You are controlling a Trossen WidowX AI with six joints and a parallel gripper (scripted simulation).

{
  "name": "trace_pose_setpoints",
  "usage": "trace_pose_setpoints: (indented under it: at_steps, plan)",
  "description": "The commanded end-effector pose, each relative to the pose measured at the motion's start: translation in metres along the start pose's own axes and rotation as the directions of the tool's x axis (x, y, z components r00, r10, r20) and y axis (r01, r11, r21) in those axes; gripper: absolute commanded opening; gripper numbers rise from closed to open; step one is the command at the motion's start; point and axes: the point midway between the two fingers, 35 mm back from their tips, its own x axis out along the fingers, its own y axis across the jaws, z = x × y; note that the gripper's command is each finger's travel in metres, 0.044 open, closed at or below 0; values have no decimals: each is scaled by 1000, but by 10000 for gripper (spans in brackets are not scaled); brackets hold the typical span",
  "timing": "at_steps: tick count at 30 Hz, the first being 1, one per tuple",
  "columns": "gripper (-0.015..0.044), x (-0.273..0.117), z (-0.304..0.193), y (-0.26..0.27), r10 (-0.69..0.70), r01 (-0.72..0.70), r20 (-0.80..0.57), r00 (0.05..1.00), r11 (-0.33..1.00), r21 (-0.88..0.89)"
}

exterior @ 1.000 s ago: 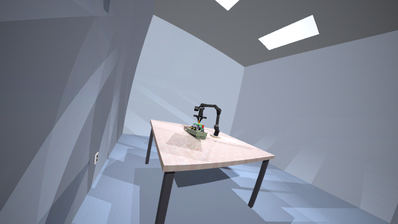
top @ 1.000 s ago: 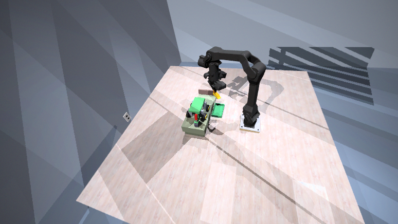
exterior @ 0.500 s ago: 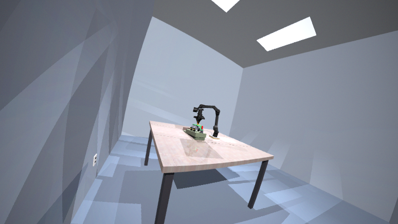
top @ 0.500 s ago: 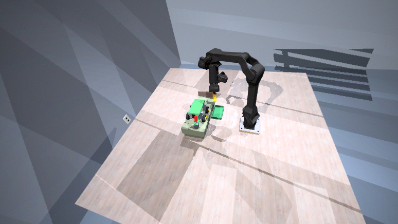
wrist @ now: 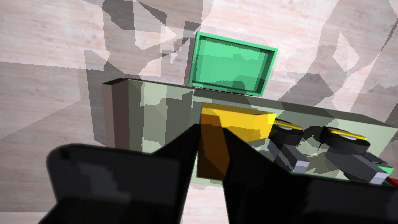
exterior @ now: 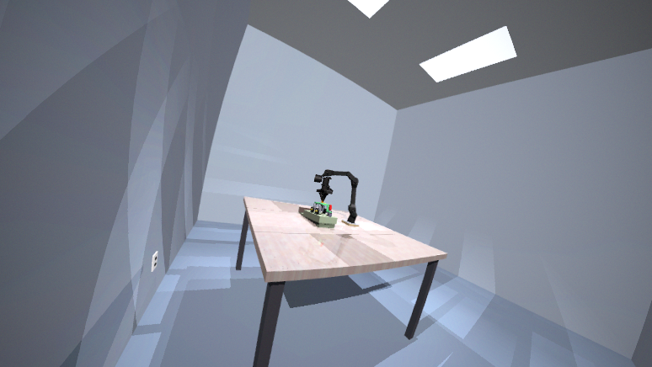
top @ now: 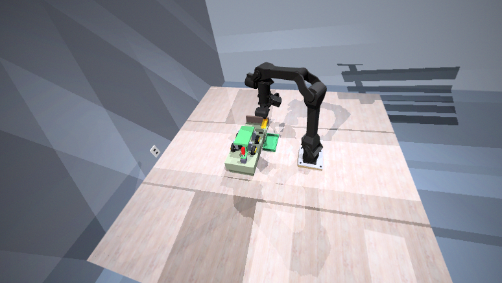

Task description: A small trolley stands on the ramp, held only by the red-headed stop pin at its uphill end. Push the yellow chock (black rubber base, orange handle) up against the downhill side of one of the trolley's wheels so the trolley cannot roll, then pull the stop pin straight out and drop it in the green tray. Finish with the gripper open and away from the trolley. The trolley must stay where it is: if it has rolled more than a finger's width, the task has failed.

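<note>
My gripper (top: 264, 118) (exterior: 323, 200) (wrist: 209, 131) points down over the ramp (top: 239, 168) (exterior: 324, 220) (wrist: 177, 112) and is shut on the orange handle of the yellow chock (top: 264, 124) (wrist: 242, 120). The chock is at the ramp's tray side, its narrow end just downhill of a wheel (wrist: 288, 134); contact with the wheel or the ramp cannot be told. The green trolley (top: 245, 135) stands on the ramp. The red-headed stop pin (top: 242, 150) (exterior: 330, 207) is upright at its uphill end. The green tray (top: 270, 142) (wrist: 230, 65) is empty.
A brown end board (top: 253, 119) (wrist: 117, 116) stands across the ramp's low end. The tray lies close beside the ramp, on the side of the arm's white base plate (top: 310, 165). The trolley's wheels and grey chassis parts are close to my right finger in the wrist view.
</note>
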Motion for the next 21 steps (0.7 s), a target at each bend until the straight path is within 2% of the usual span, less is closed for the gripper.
trace_pose_setpoints:
  at_steps: [1,10,21]
  plan:
    - [0,0,-10,1,1,-1,-9,1000,1000,5]
    - [0,4,-23,2,1,-1,-11,1000,1000,5]
    - [0,36,-23,3,1,-1,-11,1000,1000,5]
